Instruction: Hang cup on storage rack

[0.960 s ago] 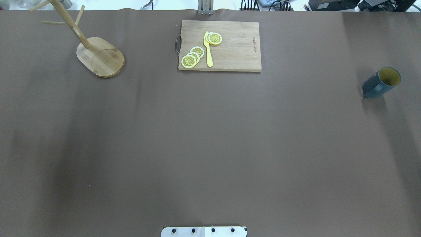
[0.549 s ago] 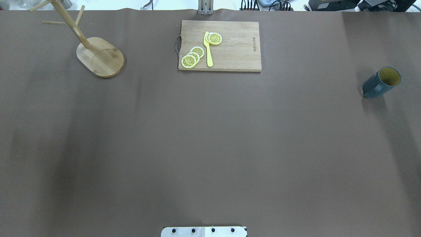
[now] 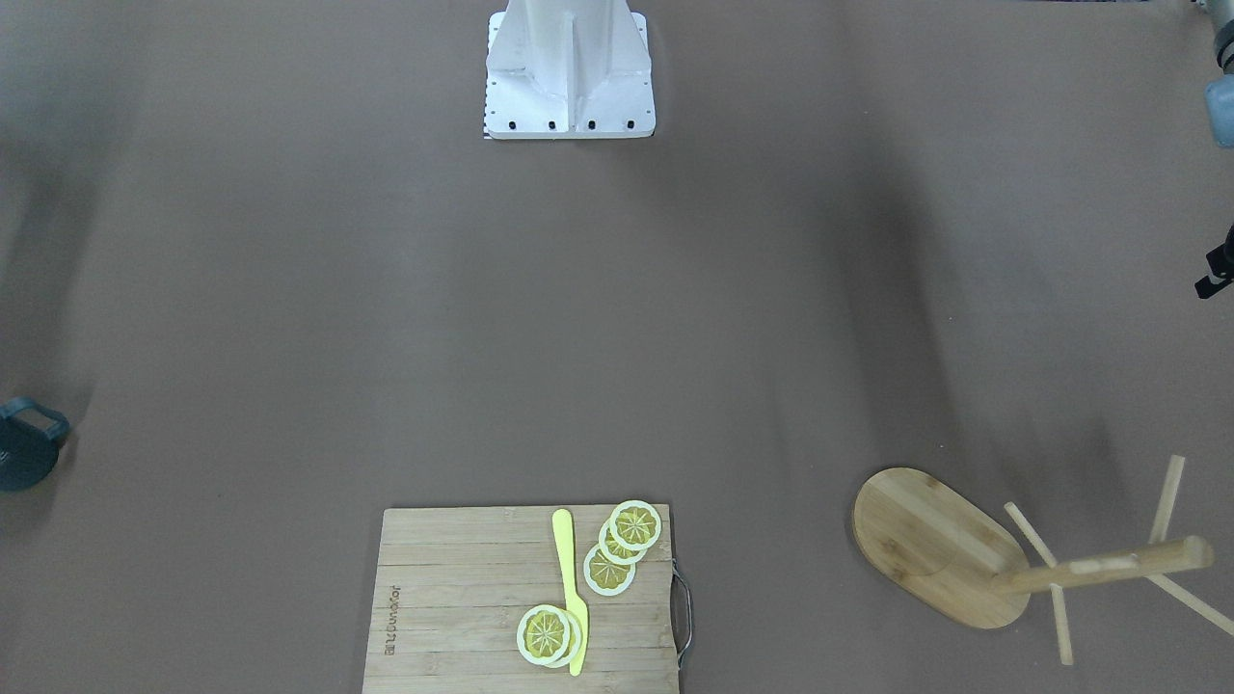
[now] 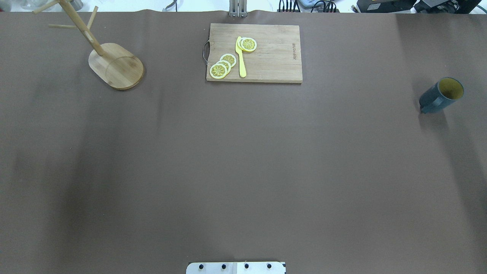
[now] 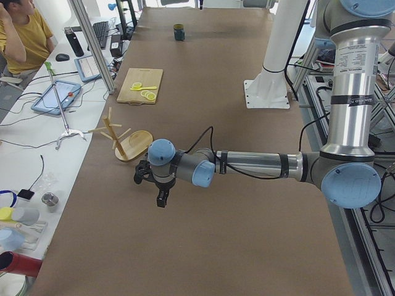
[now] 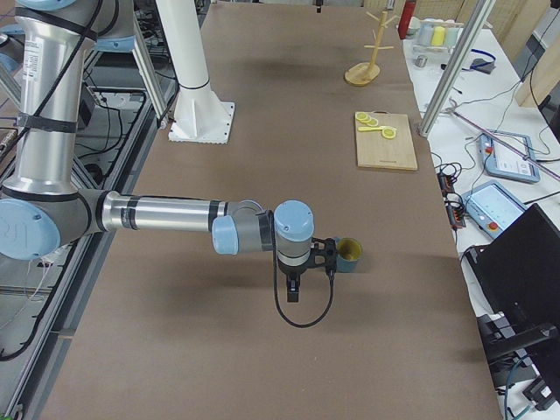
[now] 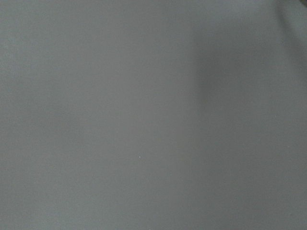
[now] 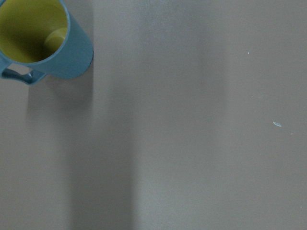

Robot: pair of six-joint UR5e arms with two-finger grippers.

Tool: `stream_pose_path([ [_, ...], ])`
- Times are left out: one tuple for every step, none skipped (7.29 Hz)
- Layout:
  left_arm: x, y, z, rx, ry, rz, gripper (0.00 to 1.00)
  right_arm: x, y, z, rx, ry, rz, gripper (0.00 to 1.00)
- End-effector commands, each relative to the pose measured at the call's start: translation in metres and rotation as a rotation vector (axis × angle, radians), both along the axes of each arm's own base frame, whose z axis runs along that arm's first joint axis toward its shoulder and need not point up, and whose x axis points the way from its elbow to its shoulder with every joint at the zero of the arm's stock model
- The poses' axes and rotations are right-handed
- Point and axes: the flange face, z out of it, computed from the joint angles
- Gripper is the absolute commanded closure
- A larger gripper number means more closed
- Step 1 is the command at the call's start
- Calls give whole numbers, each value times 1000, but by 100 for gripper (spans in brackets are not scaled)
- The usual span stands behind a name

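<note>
The cup (image 4: 441, 95), dark blue-grey with a yellow-olive inside, stands upright near the table's right end. It also shows in the front view (image 3: 24, 458), the side views (image 5: 179, 32) (image 6: 348, 254) and the top left corner of the right wrist view (image 8: 43, 38). The storage rack (image 4: 116, 65), a bamboo mug tree on an oval base, stands at the far left (image 3: 935, 545) (image 5: 123, 139) (image 6: 366, 52). My right gripper (image 6: 292, 293) hangs just beside the cup, apart from it. My left gripper (image 5: 162, 198) hangs near the rack's base. I cannot tell whether either is open or shut.
A bamboo cutting board (image 4: 274, 57) with lemon slices (image 4: 222, 65) and a yellow knife (image 4: 240, 57) lies at the far middle. The robot's white base (image 3: 569, 72) stands at the near edge. An operator (image 5: 24, 37) sits beyond the far edge.
</note>
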Motion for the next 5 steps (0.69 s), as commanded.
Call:
stream_pose_path([
  [0,-1,-2,5,2,1,2,-1,3,13,-31,-23,-1,0],
  [0,0,-1,2,2,1,2,-2,4,13,-31,-35,-3,0],
  [0,-1,-2,5,2,1,2,-2,4,11,-29,-38,-3,0],
  [0,0,-4,8,4,1,2,-4,6,21,-56,-55,-2,0],
  [2,1,-5,8,25,6,2,-8,7,24,-73,-113,-10,0],
])
